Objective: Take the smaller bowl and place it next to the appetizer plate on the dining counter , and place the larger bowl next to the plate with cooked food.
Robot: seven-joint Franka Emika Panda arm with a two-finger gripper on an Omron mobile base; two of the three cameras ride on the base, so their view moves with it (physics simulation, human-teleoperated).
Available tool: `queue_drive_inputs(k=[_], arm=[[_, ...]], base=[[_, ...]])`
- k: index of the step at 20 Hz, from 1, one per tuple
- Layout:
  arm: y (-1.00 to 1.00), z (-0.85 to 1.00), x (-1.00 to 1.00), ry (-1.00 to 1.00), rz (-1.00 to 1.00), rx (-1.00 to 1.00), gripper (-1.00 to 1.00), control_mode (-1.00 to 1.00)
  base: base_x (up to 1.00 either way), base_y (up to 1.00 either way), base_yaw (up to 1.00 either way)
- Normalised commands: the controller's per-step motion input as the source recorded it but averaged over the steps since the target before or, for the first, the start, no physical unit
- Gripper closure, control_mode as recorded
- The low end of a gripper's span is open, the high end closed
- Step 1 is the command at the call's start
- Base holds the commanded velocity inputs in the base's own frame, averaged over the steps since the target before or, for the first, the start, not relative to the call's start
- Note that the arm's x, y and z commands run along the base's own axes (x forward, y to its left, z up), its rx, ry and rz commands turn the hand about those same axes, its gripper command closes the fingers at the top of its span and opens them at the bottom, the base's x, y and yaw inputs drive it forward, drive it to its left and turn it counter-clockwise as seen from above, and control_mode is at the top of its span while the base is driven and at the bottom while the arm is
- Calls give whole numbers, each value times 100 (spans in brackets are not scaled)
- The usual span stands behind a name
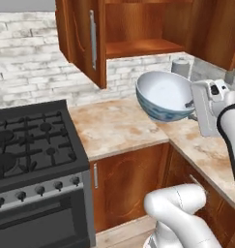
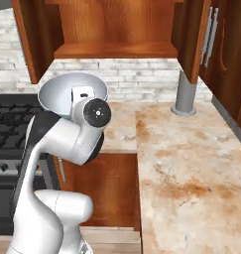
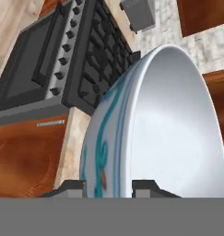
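- The claw (image 3: 106,188) is clamped on the rim of the larger bowl (image 1: 163,96): in the hand view one finger sits against the blue-teal outside wall and the other against the pale inside, with the rim between them.
- The bowl is carried in the air, clear of the tabletop (image 1: 116,127), in front of the open cabinet (image 1: 138,29) and to the right of the stove (image 1: 34,140).
- Key relation: the bowl extends straight out from the claw, away from the wrist. It has no long axis; it hangs tilted, its mouth turned sideways and up, not level.
- In the right base view the bowl shows behind the arm's wrist, above the stove edge.
- Judgement: the plate with cooked food and the dining counter lie outside these views, so the carry comes first. Before release, the wrist needs to roll until the rim is level and the base faces down.
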Motion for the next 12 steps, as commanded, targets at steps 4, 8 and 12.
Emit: queue_drive_inputs(k=[4, 8, 12], arm=[[0, 0, 0, 0, 0, 0, 100, 100], [0, 0, 0, 0, 0, 0, 100, 100], [0, 0, 0, 0, 0, 0, 100, 100]], base=[[-64, 95, 34], [-67, 100, 60], [-39, 95, 87]])
